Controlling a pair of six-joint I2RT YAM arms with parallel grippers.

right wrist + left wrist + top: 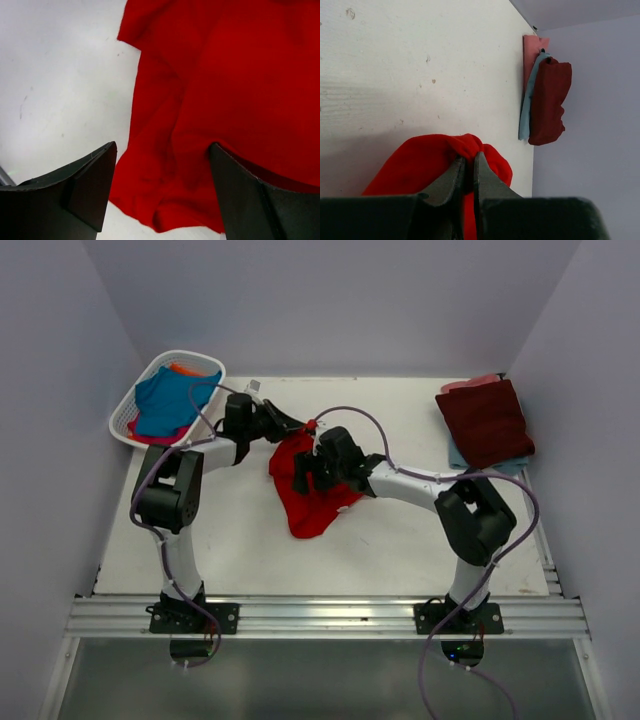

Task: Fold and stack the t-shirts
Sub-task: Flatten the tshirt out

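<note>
Sprawling crumpled at the centre of the white table (pixel 420 540), the bright red t-shirt (pixel 308 508) has one bunched edge pinched in the left gripper (pixel 469 161), its jaws closed on the cloth, while the right gripper (pixel 162 150) hovers just above with jaws spread wide. At far left, a white lattice basket (pixel 122 420) holds a teal t-shirt (pixel 165 400) over an orange t-shirt (pixel 186 369) and a pink t-shirt (pixel 150 439). At far right, a folded maroon t-shirt (pixel 488 420) tops a pale blue t-shirt (pixel 458 454) and another pink shirt (pixel 470 384).
</note>
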